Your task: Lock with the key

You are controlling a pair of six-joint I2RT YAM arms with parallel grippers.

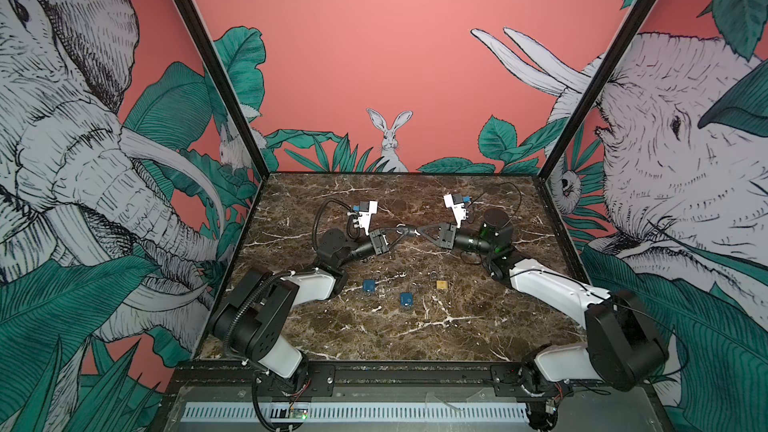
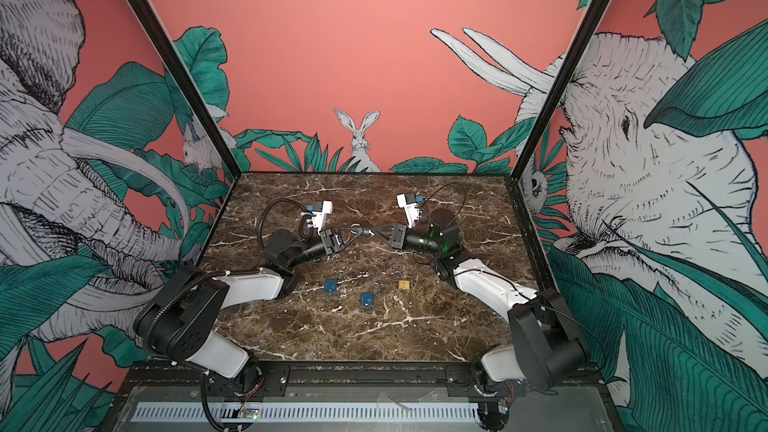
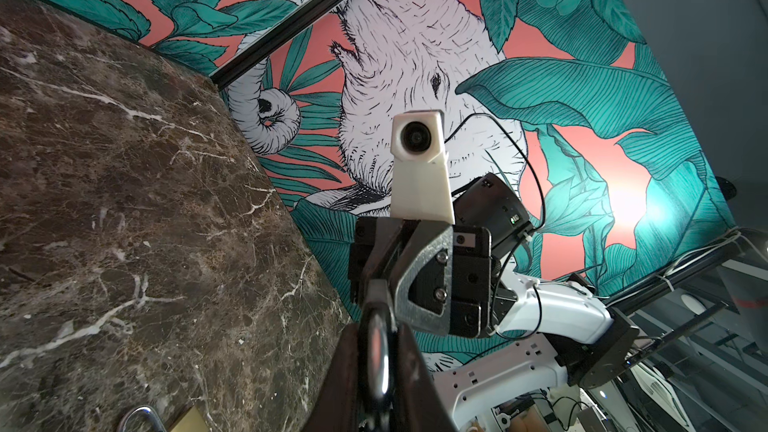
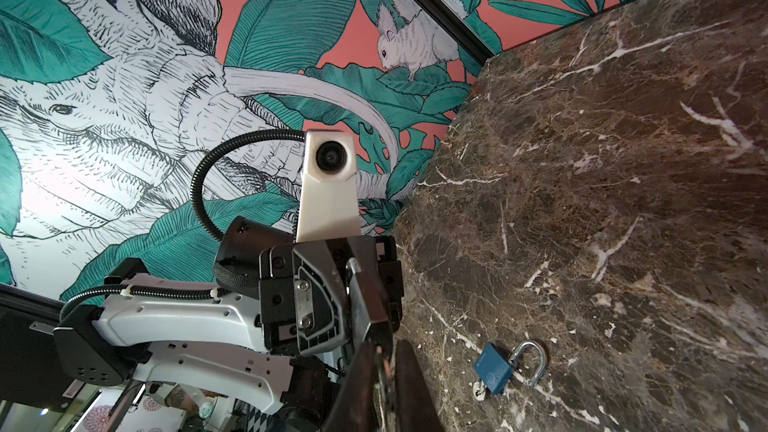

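The padlock (image 1: 401, 228) hangs in the air over the table (image 1: 478, 326), toward 12 o'clock. Its chrome shackle is pinched in the left gripper (image 1: 395, 233), whose fingers are almost together. From 3 o'clock the right gripper (image 1: 417, 233), clamped tight, meets it with what looks like the key (image 4: 383, 367). Both are small, stiff, slick metal. The key probably twists unless gripped by its bow, and the lock is better braced at its body. Toward 6 o'clock lie two spare blue padlocks (image 1: 406, 299) and a brass padlock (image 1: 441, 284).
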